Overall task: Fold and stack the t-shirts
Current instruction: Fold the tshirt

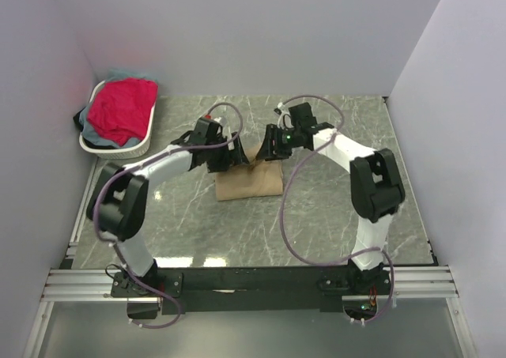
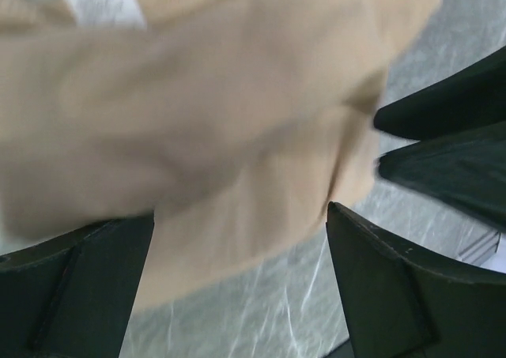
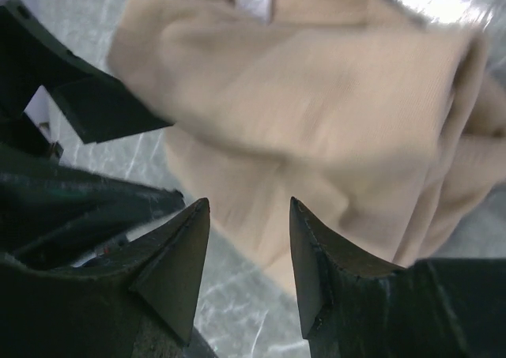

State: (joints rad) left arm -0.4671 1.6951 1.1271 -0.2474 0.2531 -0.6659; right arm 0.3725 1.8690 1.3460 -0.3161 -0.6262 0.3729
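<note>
Left hand [image 2: 239,212] and right hand [image 3: 249,201] spread, tan t-shirt [image 1: 251,182] just below

Left gripper [image 1: 224,157] and right gripper [image 1: 267,148] sit close together over the far edge of the tan t-shirt [image 1: 251,184]. Red-pink shirt [image 1: 120,109] is heaped in the white basket [image 1: 141,147], back left.

Tally as seen from above.

- T-shirts lying out: one, the tan t-shirt [image 1: 249,182], on the one table [image 1: 332,231].
- Baskets: one white basket [image 1: 141,145].
- In it: one red-pink t-shirt [image 1: 121,109] on top. Pale blue-grey cloth [image 1: 126,75] and dark cloth [image 1: 79,119] showed beneath, but the number of pieces could not be told.
- Arms: two, the left arm [image 1: 150,168] and the right arm [image 1: 348,152].
- Grippers: two, the left gripper [image 1: 221,154] and the right gripper [image 1: 273,143], two fingers apiece.
</note>
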